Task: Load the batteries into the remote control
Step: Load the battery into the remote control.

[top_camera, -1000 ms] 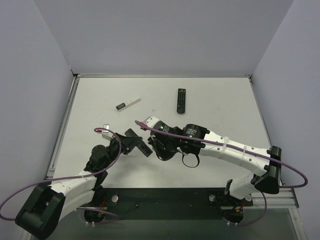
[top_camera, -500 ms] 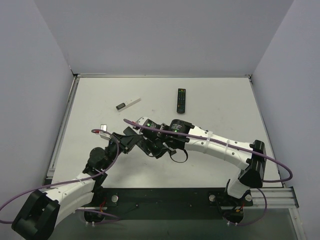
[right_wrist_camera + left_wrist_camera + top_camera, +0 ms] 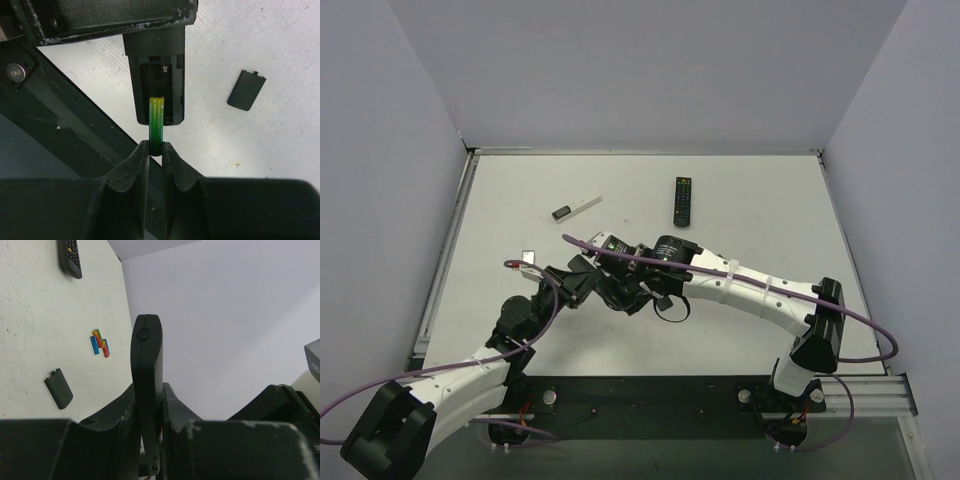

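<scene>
Left of the desk's middle, toward the near edge, we have both arms meeting nose to nose. Our left gripper point(image 3: 150, 407) is clamped tight on the remote control point(image 3: 146, 365), holding the slim black bar on edge above the desk point(image 3: 760, 210), one end poking out past the fingers. From the right wrist we look straight into its open battery bay point(image 3: 167, 87), with what looks like a spring at the far end. Our right gripper point(image 3: 156, 150) is pinching a green battery point(image 3: 156, 122) by one end, and the cell's yellowish free end overlaps the mouth of that bay. Seated or merely hovering, we can't tell. Flat on the desk lies the back cover point(image 3: 246, 90), apart from the remote control. The spare batteries point(image 3: 100, 342) sit in a tight coloured cluster near it. Toward the far edge we see the buttoned remote point(image 3: 683, 200), and left of it the white stick point(image 3: 576, 208).
</scene>
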Controlling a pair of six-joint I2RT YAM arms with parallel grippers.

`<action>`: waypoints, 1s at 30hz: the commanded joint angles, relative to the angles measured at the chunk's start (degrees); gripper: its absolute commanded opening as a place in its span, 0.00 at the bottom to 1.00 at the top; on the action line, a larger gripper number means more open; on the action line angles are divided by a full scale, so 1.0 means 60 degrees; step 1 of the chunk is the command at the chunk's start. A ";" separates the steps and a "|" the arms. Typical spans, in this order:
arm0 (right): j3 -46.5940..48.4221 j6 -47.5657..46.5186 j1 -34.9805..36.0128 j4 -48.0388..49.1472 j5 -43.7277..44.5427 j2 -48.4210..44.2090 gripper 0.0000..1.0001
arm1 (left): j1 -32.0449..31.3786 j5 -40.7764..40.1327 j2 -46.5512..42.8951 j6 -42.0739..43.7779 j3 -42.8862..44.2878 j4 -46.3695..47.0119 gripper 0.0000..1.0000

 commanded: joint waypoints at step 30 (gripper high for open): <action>0.0468 0.0330 -0.0298 -0.0514 0.0211 0.0716 0.00 | -0.0437 -0.0517 -0.0392 0.0140 -0.0234 -0.0623 0.00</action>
